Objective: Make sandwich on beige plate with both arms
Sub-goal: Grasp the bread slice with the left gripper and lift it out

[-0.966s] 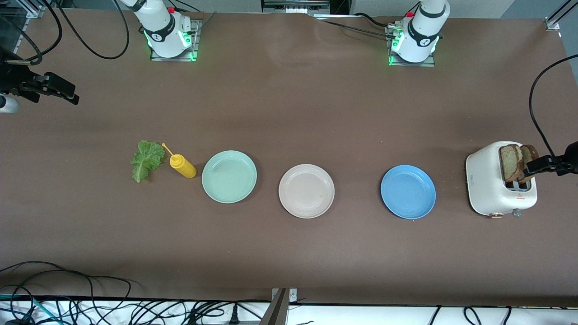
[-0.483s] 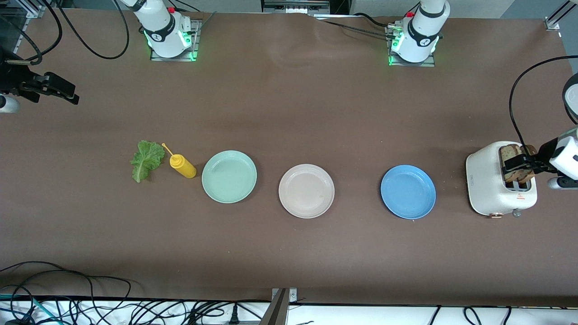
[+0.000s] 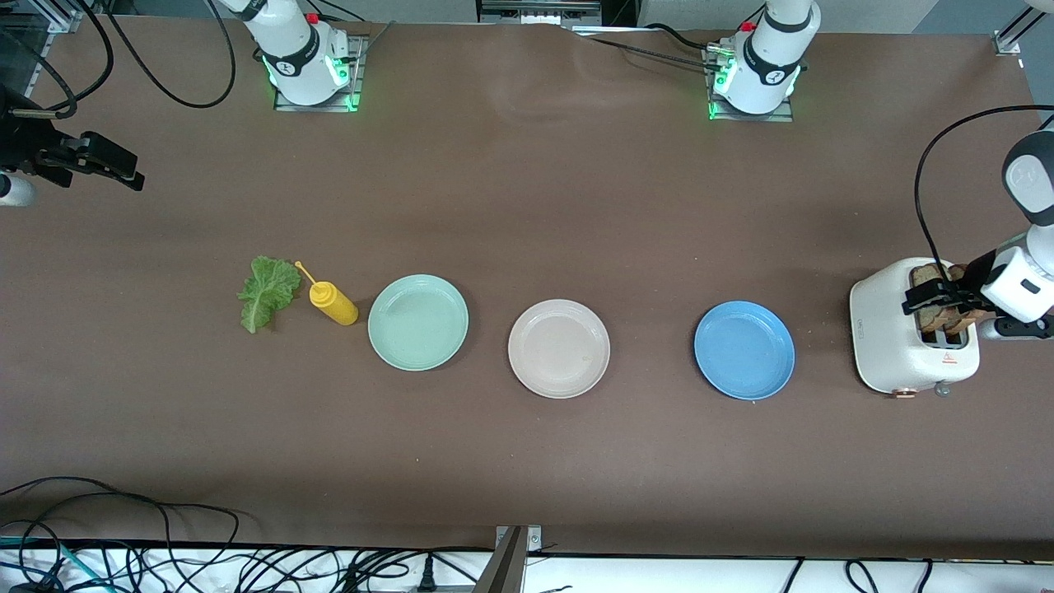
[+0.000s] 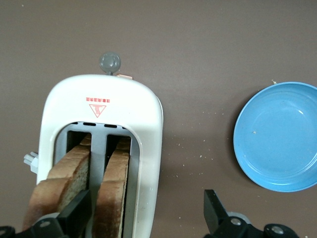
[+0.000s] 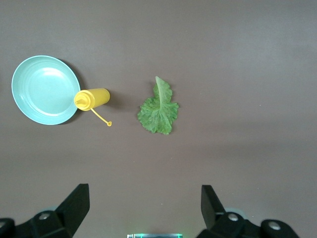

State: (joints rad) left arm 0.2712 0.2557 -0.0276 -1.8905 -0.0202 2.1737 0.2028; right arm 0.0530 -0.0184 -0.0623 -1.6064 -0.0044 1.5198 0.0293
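1. Brown table (image 3: 527,206) holds a round pale beige plate (image 3: 559,348), bare.
2. Two brown bread slices (image 4: 94,183) stand in the white toaster (image 3: 893,346), well apart from that plate.
3. Left gripper (image 4: 147,215) hangs wide over the toaster.
4. Right gripper (image 5: 143,208) waits wide well away from the green lettuce leaf (image 3: 268,292).

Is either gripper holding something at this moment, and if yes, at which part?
Nothing is held. The left gripper is open over the toaster, its fingers either side of a bread slice, not closed. The right gripper waits open, high over the table.
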